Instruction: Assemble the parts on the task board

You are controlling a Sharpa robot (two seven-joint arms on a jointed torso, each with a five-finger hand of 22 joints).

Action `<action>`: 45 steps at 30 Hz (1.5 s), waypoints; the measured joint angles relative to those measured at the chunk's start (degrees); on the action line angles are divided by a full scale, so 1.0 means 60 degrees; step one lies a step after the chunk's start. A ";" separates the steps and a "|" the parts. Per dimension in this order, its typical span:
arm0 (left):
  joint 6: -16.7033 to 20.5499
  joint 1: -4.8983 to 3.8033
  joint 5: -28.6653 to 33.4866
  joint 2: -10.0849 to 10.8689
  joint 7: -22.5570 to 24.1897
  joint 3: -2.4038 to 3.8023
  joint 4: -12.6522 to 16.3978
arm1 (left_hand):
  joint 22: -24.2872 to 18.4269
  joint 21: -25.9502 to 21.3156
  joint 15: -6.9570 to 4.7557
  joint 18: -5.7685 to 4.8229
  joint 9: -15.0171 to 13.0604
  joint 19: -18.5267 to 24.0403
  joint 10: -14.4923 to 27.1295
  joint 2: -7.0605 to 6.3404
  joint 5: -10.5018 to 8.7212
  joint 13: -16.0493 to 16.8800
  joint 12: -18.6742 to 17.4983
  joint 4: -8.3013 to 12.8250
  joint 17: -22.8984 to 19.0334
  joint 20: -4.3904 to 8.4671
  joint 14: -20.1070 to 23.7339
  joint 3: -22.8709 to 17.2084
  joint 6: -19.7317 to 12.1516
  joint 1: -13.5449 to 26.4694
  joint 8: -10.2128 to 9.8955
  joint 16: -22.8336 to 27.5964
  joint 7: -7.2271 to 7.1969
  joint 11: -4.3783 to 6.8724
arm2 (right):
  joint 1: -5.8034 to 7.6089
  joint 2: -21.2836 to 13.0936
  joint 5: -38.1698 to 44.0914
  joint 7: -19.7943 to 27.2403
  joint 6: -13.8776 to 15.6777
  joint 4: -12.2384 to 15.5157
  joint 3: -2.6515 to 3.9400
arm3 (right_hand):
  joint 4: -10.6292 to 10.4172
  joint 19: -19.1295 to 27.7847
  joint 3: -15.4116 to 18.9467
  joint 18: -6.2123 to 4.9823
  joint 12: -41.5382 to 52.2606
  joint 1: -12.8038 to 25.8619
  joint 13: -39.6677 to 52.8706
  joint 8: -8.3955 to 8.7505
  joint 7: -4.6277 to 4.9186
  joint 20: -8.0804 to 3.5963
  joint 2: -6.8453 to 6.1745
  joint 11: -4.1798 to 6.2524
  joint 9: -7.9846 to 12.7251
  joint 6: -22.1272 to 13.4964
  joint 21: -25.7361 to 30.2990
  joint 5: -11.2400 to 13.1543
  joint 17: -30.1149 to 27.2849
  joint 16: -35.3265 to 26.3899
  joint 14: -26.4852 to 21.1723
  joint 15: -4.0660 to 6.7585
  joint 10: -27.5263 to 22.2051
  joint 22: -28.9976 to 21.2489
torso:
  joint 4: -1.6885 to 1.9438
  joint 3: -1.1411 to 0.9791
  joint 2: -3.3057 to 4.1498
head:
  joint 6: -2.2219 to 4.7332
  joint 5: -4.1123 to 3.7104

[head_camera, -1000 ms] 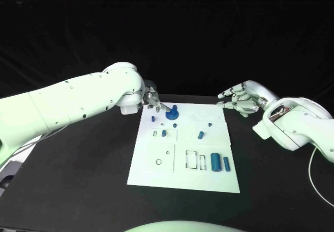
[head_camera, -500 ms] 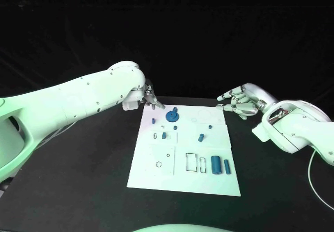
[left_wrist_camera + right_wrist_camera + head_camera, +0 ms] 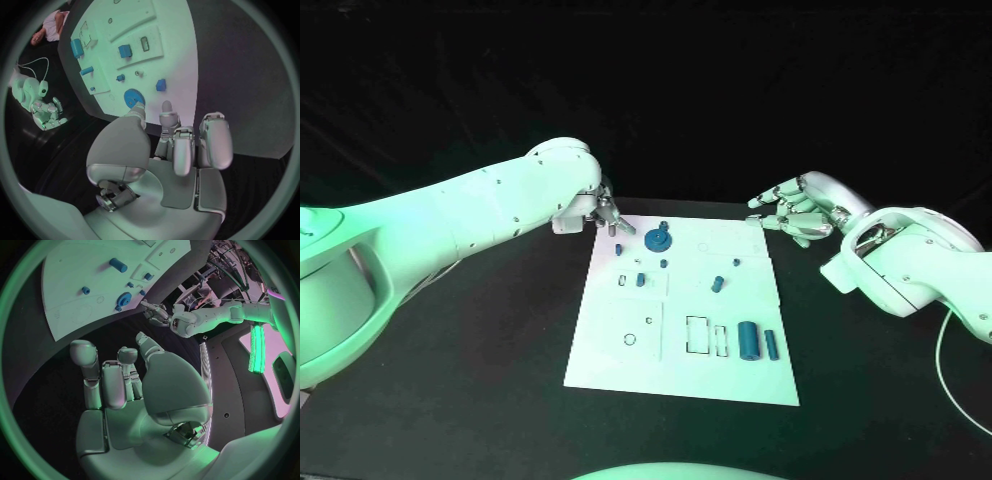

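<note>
The left hand (image 3: 603, 213), fingers apart and holding nothing, hovers just short of the blue gear (image 3: 658, 239); small, rigid, probably light, best pinched by its raised hub. The right hand (image 3: 795, 211), fingers loosely curled and apart, holds nothing.

In the head view the left hand (image 3: 606, 215) covered the far left corner of the task board (image 3: 678, 370). The small parts (image 3: 640, 280) near the board's middle were tiny but could be told apart. The left wrist view's rim cut off the board's near end.
</note>
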State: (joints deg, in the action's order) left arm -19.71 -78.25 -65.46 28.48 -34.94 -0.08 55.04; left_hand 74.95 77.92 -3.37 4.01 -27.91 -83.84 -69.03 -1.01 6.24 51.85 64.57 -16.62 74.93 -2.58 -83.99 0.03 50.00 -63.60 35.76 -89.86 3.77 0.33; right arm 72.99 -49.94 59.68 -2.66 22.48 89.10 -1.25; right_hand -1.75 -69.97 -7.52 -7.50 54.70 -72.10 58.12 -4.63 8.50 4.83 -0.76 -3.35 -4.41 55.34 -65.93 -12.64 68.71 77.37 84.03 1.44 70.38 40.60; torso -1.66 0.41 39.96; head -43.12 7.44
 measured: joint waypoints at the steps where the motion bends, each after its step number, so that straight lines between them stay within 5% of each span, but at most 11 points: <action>1: -0.0041 0.0012 -0.0002 -0.0009 0.0030 -0.0002 -0.0026 | 0.0000 0.0030 -0.0004 -0.0001 -0.0006 0.0000 0.0000 -0.0001 0.0000 0.0007 0.0000 -0.0006 0.0000 0.0000 -0.0004 0.0006 0.0014 0.0001 0.0016 0.0000 -0.0014 0.0000 | 0.0000 0.0001 -0.0001 0.0002 0.0000 0.0000 0.0000 | 0.0000 0.0000 0.0000 -0.0001 0.0000 0.0000 0.0000 0.0000 0.0000 0.0000 0.0000 0.0000 0.0000 0.0000 0.0000 0.0000 0.0000 0.0000 0.0000 0.0000 0.0000 0.0000 | 0.0005 -0.0001 -0.0001 | -0.0005 -0.0004; 22: -0.0732 0.0146 0.0018 -0.0065 0.0335 -0.0014 -0.0163 | -0.0003 0.0030 -0.0073 -0.0001 -0.0123 -0.0032 -0.0065 0.0429 0.0000 0.0056 0.0057 0.0048 -0.0002 0.0039 -0.0002 0.0111 0.0115 -0.0263 0.0182 0.0000 -0.0049 0.0066 | 0.0000 0.0008 -0.0010 0.0057 0.0011 -0.0002 0.0000 | 0.0001 -0.0001 0.0000 -0.0001 0.0001 -0.0038 -0.0010 0.0000 -0.0001 0.0000 0.0038 -0.0001 -0.0001 0.0000 0.0040 -0.0058 0.0001 0.0000 0.0000 0.0000 0.0001 -0.0020 | 0.0016 -0.0011 -0.0018 | -0.0081 0.0011; 28: -0.0736 0.0203 0.0019 -0.0102 0.0339 -0.0017 -0.0214 | -0.0003 0.0030 -0.0138 0.0000 -0.0175 -0.0033 -0.0099 0.0787 0.0000 0.0056 0.0056 0.0075 -0.0002 0.0104 0.0003 0.0084 0.0115 -0.0621 0.0238 0.0000 -0.0048 0.0099 | 0.0000 0.0008 -0.0011 0.0061 0.0013 -0.0002 0.0000 | 0.0000 -0.0001 0.0000 0.0000 0.0002 -0.0076 -0.0010 0.0000 -0.0001 0.0000 -0.0001 -0.0001 -0.0001 0.0000 0.0040 -0.0058 0.0001 -0.0036 0.0000 0.0000 0.0002 -0.0020 | 0.0014 -0.0010 -0.0016 | -0.0084 0.0004; 45: -0.0718 0.0246 0.0019 -0.0130 0.0310 -0.0020 -0.0263 | -0.0005 0.0029 -0.0138 -0.0001 -0.0226 -0.0034 -0.0099 0.0862 0.0000 0.0054 0.0056 0.0112 -0.0003 0.0106 0.0003 0.0046 0.0114 -0.0801 0.0287 0.0000 -0.0048 0.0099 | -0.0001 -0.0001 -0.0014 0.0064 0.0013 0.0006 0.0000 | -0.0026 -0.0001 -0.0028 0.0000 0.0002 -0.0076 -0.0019 0.0000 -0.0001 0.0000 -0.0001 -0.0006 -0.0002 0.0000 0.0039 -0.0058 -0.0013 -0.0036 0.0000 0.0000 0.0007 -0.0019 | 0.0016 -0.0009 -0.0009 | -0.0145 -0.0005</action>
State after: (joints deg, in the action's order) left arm -24.02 -76.78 -65.34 27.70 -33.08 -0.20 53.46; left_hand 74.92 78.10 -4.19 4.00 -29.27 -84.04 -69.63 4.16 6.24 52.17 64.91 -15.95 74.91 -1.94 -83.97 0.30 50.68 -68.41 37.48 -89.86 3.48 0.93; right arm 72.99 -49.95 59.59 -2.27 22.56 89.13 -1.25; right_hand -1.91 -69.98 -7.69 -7.50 54.71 -72.56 58.01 -4.63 8.49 4.83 -0.76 -3.39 -4.42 55.34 -65.69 -12.99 68.64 77.16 84.03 1.44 70.42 40.48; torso -1.57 0.35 39.91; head -43.99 7.41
